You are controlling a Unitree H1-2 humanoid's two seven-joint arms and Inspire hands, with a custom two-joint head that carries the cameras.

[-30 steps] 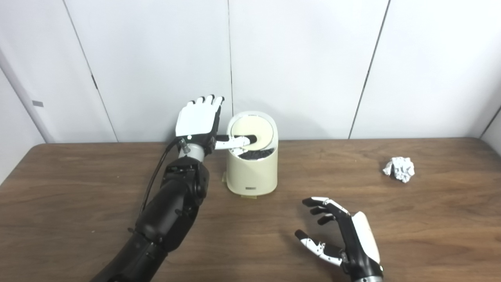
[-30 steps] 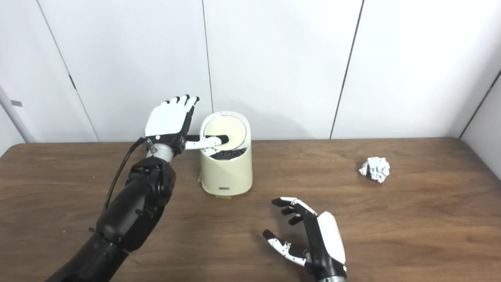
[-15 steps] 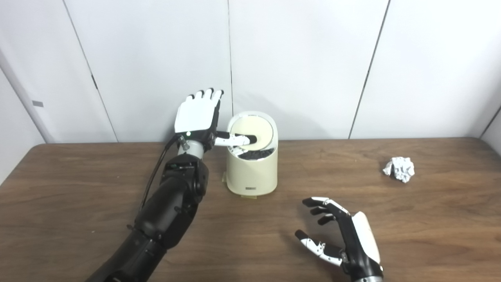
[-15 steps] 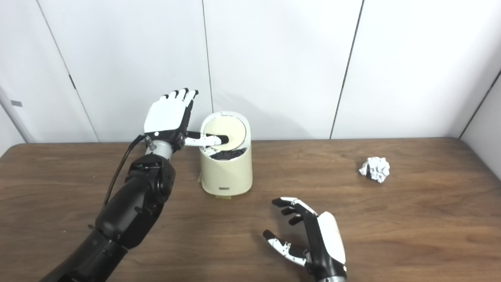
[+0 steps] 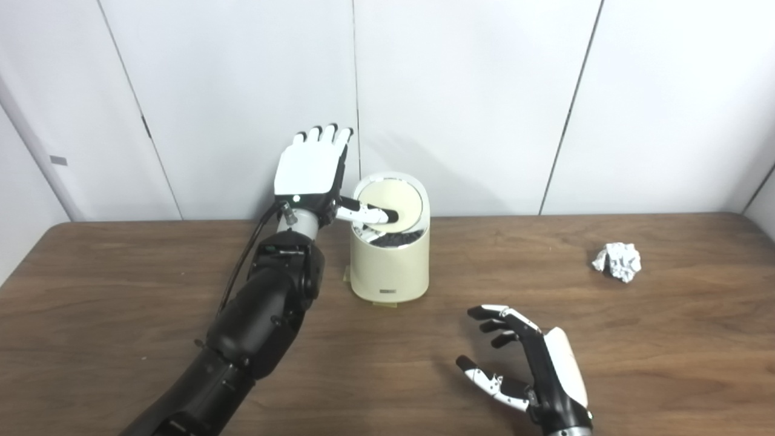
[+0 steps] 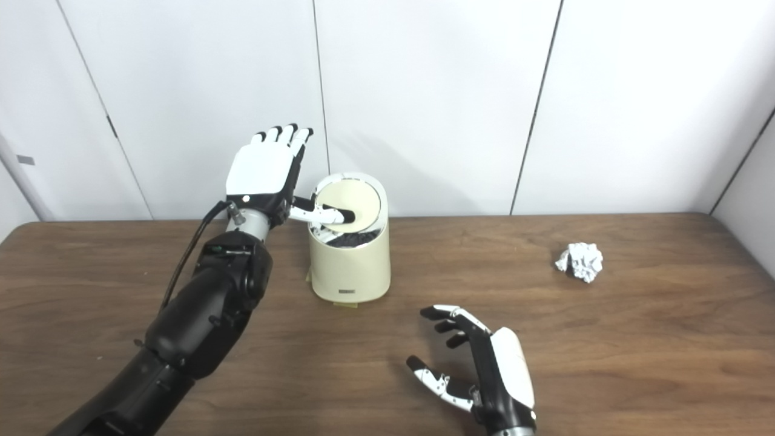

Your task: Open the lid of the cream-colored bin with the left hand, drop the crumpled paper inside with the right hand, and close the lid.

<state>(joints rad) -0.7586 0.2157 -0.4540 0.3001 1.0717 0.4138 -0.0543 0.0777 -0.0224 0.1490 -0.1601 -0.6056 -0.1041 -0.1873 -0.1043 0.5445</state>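
Tipping the round cream lid point(image 5: 390, 206) of the cream-colored plastic bin point(image 5: 390, 266) with my left robot hand point(image 5: 310, 172), thumb on it, fingers spread flat.

Next I judge: hold it open while my right robot hand point(image 5: 533, 369), loosely apart, empty, fetches the crumpled white paper point(image 5: 617, 261) lying far right on the brown wooden worktop point(image 5: 121, 290).

The left arm is showing a glossy black, bulging shell, and is carrying a thin black cable looping from its forearm up to a silver metal wrist collar. The left hand point(image 5: 310, 172) is wearing a white back plate over black fingers with a white-and-black thumb. The right hand point(image 5: 533, 369) is showing the same white plate, black fingers and a white-segmented thumb.
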